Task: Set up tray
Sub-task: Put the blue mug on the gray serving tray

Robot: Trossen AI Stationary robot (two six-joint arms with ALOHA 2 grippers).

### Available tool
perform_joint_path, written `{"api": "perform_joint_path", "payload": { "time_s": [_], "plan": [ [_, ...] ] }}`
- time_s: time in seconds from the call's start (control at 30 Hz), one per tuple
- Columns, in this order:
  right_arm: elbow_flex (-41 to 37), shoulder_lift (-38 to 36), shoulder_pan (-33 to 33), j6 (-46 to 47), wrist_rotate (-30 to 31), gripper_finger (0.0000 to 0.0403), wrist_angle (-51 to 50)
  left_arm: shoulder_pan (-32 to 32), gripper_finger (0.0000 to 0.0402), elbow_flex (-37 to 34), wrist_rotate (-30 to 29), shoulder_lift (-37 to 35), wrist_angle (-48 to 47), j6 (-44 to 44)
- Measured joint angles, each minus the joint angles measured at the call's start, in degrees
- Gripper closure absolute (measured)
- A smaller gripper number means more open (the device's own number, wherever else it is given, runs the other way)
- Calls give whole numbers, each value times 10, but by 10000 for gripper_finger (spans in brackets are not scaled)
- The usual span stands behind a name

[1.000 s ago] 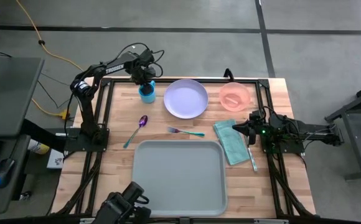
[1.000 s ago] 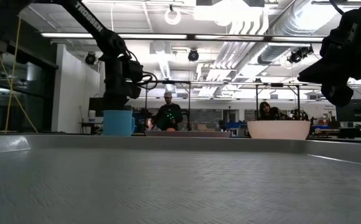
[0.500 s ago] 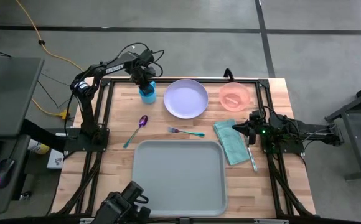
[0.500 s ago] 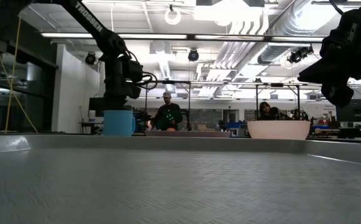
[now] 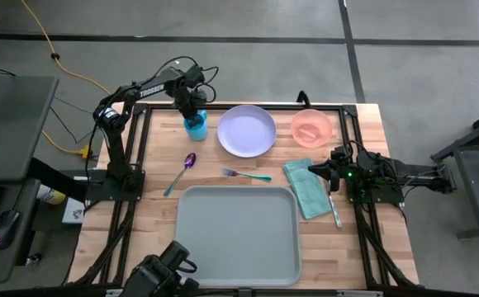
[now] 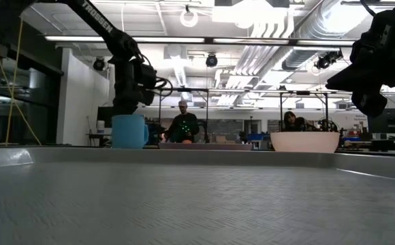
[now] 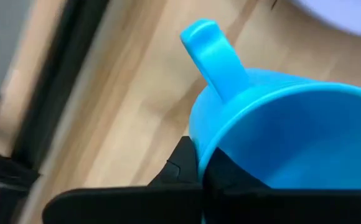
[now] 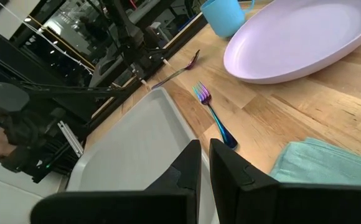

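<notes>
Nearest you, the grey-blue tray (image 5: 238, 233) lies flat at the front middle of the table (image 5: 161, 148), with nothing on it. Just beyond its far edge lie a spoon (image 5: 181, 172), a fork (image 5: 245, 174) and a folded teal cloth (image 5: 307, 188). Your right gripper (image 5: 314, 168) hangs over that cloth, fingers together, holding nothing. Farther back sit the lavender plate (image 5: 246, 130) and pink bowl (image 5: 310, 128). Your left gripper (image 5: 192, 115) pinches the blue mug (image 5: 195, 125) by its rim.
</notes>
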Motion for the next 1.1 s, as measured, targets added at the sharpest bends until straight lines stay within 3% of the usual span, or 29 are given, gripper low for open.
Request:
{"api": "perform_joint_path", "payload": {
  "time_s": [0.3,0.63,0.8,1.1],
  "plan": [
    [-1,0,0,-2,0,391,6,-28,382,164,23,-1,-120,78],
    [-1,0,0,-2,0,391,6,-133,382,365,48,-2,-188,115],
    [-1,0,0,-2,0,391,6,-209,382,404,47,-2,-190,94],
    [-1,0,0,3,-8,391,7,-372,383,404,54,3,-153,32]
  ]
}}
